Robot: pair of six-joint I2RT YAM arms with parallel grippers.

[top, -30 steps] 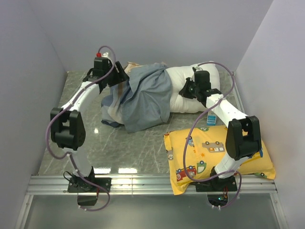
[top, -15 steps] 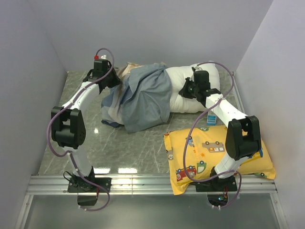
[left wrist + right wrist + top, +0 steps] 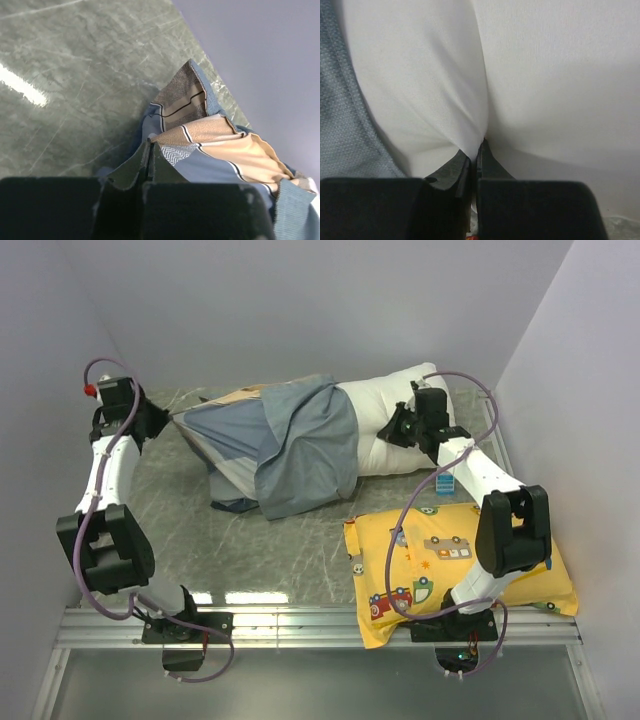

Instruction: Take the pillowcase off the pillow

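Note:
The blue-grey pillowcase (image 3: 290, 445) lies stretched leftward across the back of the table, still over the left part of the white pillow (image 3: 385, 420). My left gripper (image 3: 165, 418) is shut on a striped corner of the pillowcase (image 3: 215, 150); in the left wrist view the cloth runs out from between the closed tips (image 3: 148, 145). Over the pillow's bare middle, my right gripper (image 3: 392, 432) is shut on a pinch of the white pillow (image 3: 545, 75), with its tips (image 3: 479, 146) buried in the fold. The pillowcase's edge (image 3: 342, 125) shows at the left of the right wrist view.
A yellow pillow with cartoon cars (image 3: 450, 555) lies at the front right, under the right arm. A small blue box (image 3: 444, 487) stands between it and the white pillow. Grey walls close in on the left, back and right. A metal rail (image 3: 320, 625) runs along the near edge.
My left gripper closed on the pillowcase and swung far left, drawing the cloth out to the left along the table. The right gripper kept its hold on the pillow.

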